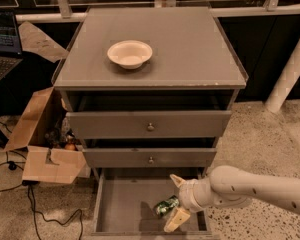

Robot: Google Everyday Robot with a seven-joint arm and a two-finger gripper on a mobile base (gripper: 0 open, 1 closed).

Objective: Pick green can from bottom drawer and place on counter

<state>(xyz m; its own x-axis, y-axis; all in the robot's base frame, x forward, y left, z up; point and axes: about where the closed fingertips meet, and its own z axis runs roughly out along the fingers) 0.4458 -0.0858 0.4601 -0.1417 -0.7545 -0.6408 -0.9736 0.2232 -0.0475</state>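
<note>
The bottom drawer [122,204] stands pulled out. Over its right side the gripper [175,201] reaches in from the right, jaws spread wide apart. The green can [165,207] lies tipped on the drawer floor between them, not clamped. Above sit two shallower knobbed drawers [149,124]. Farthest back, the bench [190,49] carries a cream bowl [130,53].

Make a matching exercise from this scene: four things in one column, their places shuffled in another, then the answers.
1 green can
2 bowl
3 cardboard box
4 pincer

A on the counter
B on the floor left of the cabinet
C open, at the can's right end
D lying in the bottom drawer

Pairs: 1-D, 2-A, 3-B, 4-C.
</note>
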